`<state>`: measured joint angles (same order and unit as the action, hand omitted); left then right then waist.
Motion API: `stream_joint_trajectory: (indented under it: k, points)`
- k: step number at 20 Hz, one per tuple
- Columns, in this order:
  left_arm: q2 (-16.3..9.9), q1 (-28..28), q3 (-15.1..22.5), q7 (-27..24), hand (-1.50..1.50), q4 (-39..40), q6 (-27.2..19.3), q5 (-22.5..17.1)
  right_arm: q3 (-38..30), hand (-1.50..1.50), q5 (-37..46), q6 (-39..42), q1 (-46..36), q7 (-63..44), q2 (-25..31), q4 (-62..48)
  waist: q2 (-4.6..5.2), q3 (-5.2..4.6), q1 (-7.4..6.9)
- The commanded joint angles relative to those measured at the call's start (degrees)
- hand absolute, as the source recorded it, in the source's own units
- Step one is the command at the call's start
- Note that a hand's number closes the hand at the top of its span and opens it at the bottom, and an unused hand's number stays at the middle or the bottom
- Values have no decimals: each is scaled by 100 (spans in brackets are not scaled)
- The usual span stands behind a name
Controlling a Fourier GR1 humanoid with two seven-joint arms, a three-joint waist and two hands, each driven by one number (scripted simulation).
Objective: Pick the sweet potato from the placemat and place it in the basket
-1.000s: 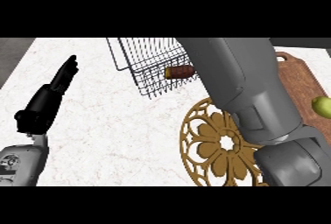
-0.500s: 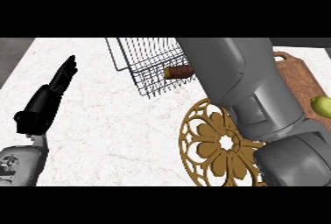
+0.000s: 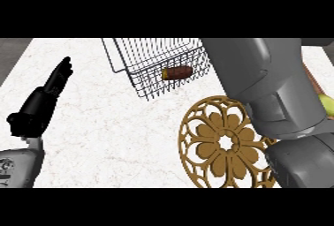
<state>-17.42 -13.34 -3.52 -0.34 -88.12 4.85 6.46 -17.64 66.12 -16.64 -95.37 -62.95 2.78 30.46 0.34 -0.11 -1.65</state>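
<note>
A white marbled counter [image 3: 130, 132] is seen filling most of the head view. The right side is taken up by the robot's grey right forearm [image 3: 267, 88], which rises from the near right corner toward the far edge; the right hand itself is not shown, so its state cannot be told. Just left of that forearm, at near right, a round golden placemat [image 3: 222, 141] with a cut-out flower pattern is laid flat on the counter, its right part hidden under the arm. Beyond it, at far centre, a dark wire basket [image 3: 140, 66] is set on the counter, its right side also covered by the forearm. The left hand [image 3: 46, 99] is seen at the left side, well apart from the basket, with its black fingers held straight and pointing toward the far edge; nothing is held in it. The sweet potato [image 3: 177, 73], brown with a paler cut end facing left, is seen lying inside the basket. At the right edge, a small part of a yellow-green fruit [image 3: 326, 105] is shown behind the forearm.
</note>
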Motion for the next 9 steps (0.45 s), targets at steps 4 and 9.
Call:
stream_joint_trajectory:
  k: [4, 9]
  points:
    - [-35, 60, -139, 26, 0, 64, -79, 8, -61, -150, 775, -1554, 293, -1228, 184, 786, -117, 11, 287]
    - [-100, 322, -235, 28, 0, -49, -4, -81, -167, -150, 1308, -1656, 773, -1353, 242, 1652, -191, 17, 401]
